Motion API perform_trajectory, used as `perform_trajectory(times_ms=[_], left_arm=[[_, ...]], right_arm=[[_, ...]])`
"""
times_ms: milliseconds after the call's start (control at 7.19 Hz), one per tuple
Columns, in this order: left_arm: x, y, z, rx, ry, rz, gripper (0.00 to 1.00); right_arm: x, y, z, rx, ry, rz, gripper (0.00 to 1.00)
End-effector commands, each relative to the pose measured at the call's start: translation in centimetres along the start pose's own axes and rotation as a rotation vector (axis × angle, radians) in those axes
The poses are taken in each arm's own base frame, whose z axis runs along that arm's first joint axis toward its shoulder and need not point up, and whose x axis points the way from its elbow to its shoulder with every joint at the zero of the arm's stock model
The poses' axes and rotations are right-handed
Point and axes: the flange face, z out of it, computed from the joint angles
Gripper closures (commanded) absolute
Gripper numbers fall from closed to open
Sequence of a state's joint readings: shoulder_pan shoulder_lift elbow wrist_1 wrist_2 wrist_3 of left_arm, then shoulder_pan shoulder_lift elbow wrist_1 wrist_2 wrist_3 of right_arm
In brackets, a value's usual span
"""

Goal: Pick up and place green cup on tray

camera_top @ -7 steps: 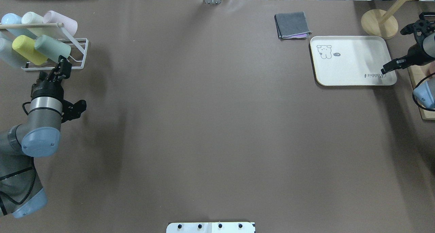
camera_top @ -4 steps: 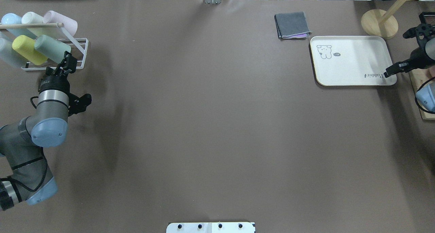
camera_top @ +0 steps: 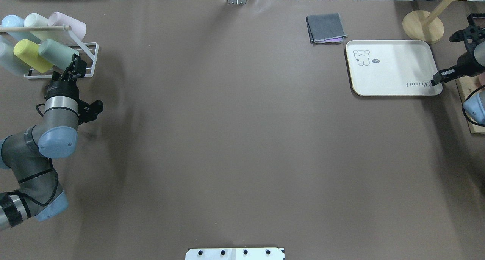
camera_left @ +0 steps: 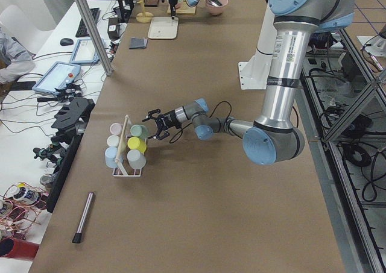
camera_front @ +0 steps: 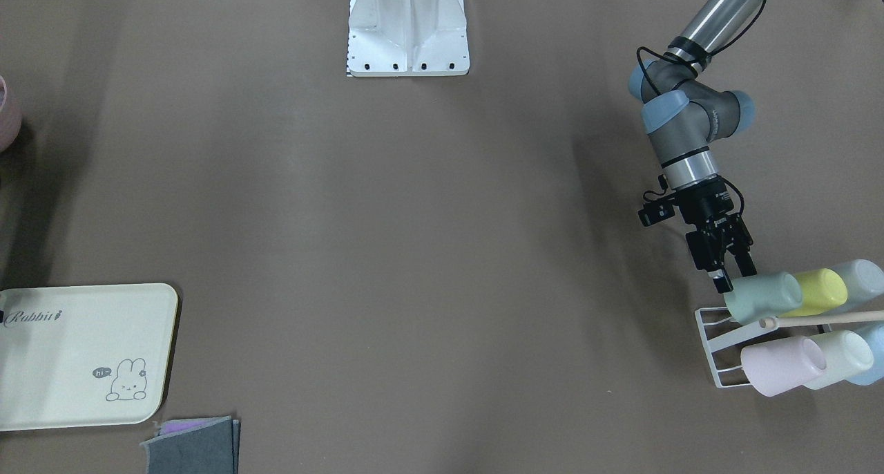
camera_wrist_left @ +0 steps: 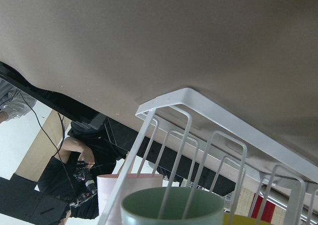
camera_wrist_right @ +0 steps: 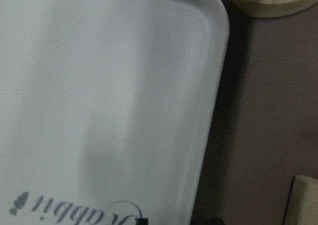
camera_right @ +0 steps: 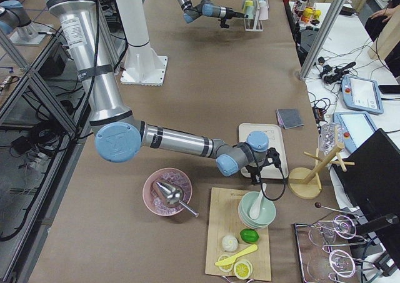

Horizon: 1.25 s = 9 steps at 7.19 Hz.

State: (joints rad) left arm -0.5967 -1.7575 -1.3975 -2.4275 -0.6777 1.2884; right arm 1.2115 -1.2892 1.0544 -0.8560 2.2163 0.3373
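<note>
Overhead exterior shows green cup (camera_top: 57, 53) seemingly touching left gripper (camera_top: 77, 65).

Robotics lab: teach pendants (camera_right: 359, 90), aluminium frame post (camera_left: 90, 29), tangled cables (camera_right: 328, 77), operators' benches beside paper-covered table (camera_top: 242, 138).

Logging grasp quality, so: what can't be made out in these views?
- How firmly the left gripper would hold the sage-green plastic cup: not gripped yet in front-facing view, jaws outside left wrist view.
- Whether the right gripper touches the tray: right wrist view's bottom edge cuts it off.
</note>
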Motion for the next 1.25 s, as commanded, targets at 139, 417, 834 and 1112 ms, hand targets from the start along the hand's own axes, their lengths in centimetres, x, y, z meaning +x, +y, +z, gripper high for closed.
perform_trajectory(times_ms=[139, 417, 834, 1112], left_arm=[[-1.7, -0.4, 1.2, -0.013, 0.0, -0.012, 0.03], [-1.7, 0.2, 1.7, -0.022, 0.004, -0.017, 0.03], [-0.6, 0.0, 2.3, -0.018, 0.001, -0.026, 0.03], [0.7, -0.3, 2.8, -0.016, -0.006, -0.034, 0.03]], right_arm=[[0.3, 0.3, 0.0, -0.002, 0.001, 0.004, 0.64], [0.5, 0.3, -0.1, 0.001, 0.003, 0.006, 0.67], [1.0, 0.3, -0.6, 0.007, 0.002, 0.006, 1.0], [1.3, -0.6, -1.9, 0.019, -0.022, 0.018, 1.0]])
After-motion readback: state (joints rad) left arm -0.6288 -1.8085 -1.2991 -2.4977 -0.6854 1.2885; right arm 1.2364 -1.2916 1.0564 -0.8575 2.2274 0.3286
